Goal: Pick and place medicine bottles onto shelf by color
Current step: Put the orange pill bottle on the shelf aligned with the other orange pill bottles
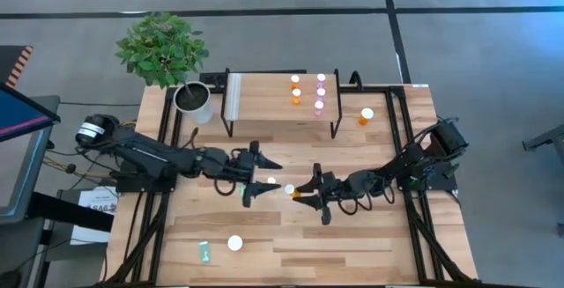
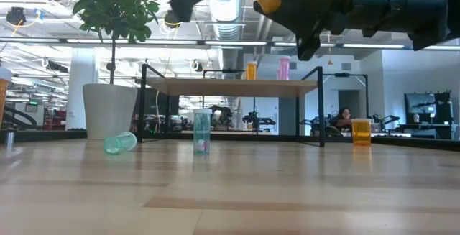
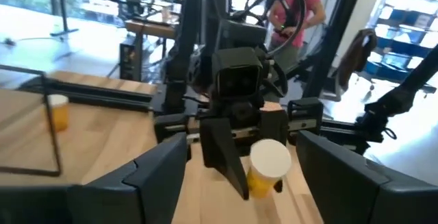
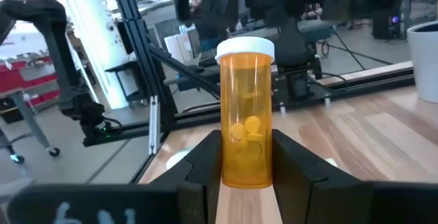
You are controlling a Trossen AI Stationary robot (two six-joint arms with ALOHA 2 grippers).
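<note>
Orange medicine bottle (image 4: 246,112) is pinched at its lower half between the right gripper's (image 1: 306,192) fingers (image 4: 295,162), above the tabletop (image 1: 352,244) in front of the shelf (image 1: 264,96). We see it tilted between those fingers, white cap leaning toward the left gripper, long axis slanted. Facing it, the left gripper (image 1: 262,177) holds its fingers (image 3: 154,172) spread wide, touching nothing.

Bottles (image 1: 308,92) apparently atop shelf (image 1: 264,96)
</note>
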